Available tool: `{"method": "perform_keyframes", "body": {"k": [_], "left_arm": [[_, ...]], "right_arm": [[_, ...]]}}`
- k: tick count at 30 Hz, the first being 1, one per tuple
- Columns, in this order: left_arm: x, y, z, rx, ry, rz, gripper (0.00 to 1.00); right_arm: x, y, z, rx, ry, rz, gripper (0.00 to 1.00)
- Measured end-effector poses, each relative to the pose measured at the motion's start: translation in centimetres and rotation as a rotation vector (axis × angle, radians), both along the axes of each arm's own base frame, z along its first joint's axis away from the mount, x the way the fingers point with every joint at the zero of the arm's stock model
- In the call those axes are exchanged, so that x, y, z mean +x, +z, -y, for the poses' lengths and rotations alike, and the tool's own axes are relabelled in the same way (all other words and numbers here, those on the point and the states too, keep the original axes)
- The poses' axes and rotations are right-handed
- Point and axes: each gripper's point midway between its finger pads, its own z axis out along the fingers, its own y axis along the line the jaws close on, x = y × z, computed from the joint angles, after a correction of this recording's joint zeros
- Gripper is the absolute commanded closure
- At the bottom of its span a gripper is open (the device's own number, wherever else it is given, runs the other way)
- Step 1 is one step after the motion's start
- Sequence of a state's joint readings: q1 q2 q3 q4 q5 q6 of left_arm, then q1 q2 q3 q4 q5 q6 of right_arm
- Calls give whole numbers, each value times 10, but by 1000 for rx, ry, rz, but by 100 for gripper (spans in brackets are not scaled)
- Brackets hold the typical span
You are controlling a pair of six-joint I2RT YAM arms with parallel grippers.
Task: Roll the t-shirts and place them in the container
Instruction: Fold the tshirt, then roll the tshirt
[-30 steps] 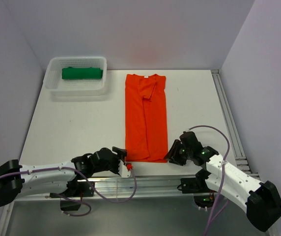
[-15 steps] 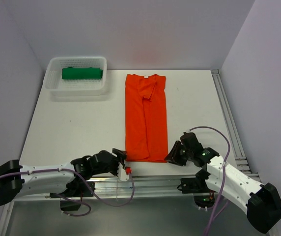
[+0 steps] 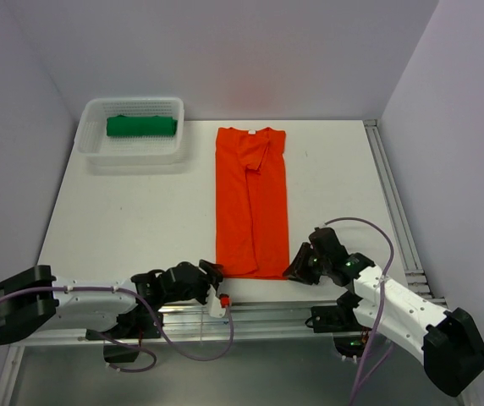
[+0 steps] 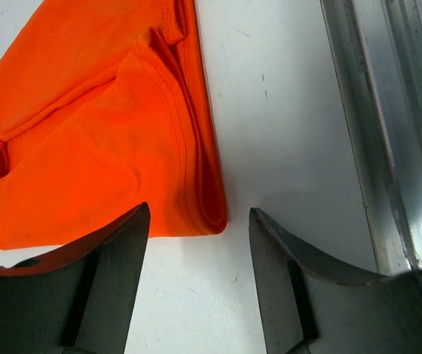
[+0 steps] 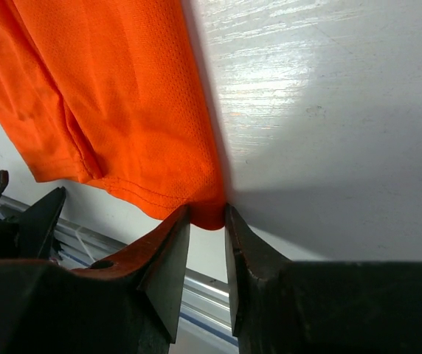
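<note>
The orange-red t-shirt [image 3: 252, 203] lies flat on the white table, folded into a long strip with its collar at the far end. My left gripper [image 3: 214, 275] is open at the hem's near-left corner. In the left wrist view the folded hem corner [image 4: 196, 199] lies just beyond the open gripper [image 4: 200, 221], not touched by either finger. My right gripper [image 3: 294, 269] is at the hem's near-right corner. In the right wrist view it [image 5: 207, 215] is closing on that corner of the shirt [image 5: 115, 96]. The dark green t-shirt [image 3: 141, 126] lies rolled in the basket.
A white mesh basket [image 3: 94, 148] stands at the far left of the table. An aluminium rail [image 3: 267, 315] runs along the table's near edge, just behind both grippers, and shows in the left wrist view [image 4: 388, 133]. Another rail [image 3: 390, 203] runs along the right edge.
My left gripper has moved down a little, closer to the hem's near-left corner. The right gripper and the shirt have hardly moved.
</note>
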State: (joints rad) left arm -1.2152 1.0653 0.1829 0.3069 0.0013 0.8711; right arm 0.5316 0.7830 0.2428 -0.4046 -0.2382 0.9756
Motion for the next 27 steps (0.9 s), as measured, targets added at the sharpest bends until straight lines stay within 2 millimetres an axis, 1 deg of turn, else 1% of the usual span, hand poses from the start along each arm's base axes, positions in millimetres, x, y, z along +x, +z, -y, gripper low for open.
{"method": "perform_keyframes", "body": {"k": [1,5,8,12,13,14,17,21,27], "left_arm": [[0,0,1,-1,-2,1,40],[-2,-1,3,1,-16,6,43],[-5,-3,6,0,-31,10,45],[-4,-3,8,1,-34,29,45],[-3,-3,8,2,-31,33,45],[-3,-3,8,3,-29,34,44],[0,-2,7,5,-18,44,42],[2,-1,1,17,-1,54,42],[5,-2,-8,33,13,90,45]], "right_arm": [[0,-1,0,-1,1,-3,72],[-1,-3,1,-8,0,-12,74],[-1,-3,1,-8,0,-12,79],[-1,-3,1,-9,1,-12,91],[-1,-3,1,-9,0,-13,98],[-1,-2,1,-10,1,-12,100],[-1,-1,1,-9,2,-10,100],[-1,1,1,-4,3,-1,100],[-1,6,1,-7,7,0,100]]}}
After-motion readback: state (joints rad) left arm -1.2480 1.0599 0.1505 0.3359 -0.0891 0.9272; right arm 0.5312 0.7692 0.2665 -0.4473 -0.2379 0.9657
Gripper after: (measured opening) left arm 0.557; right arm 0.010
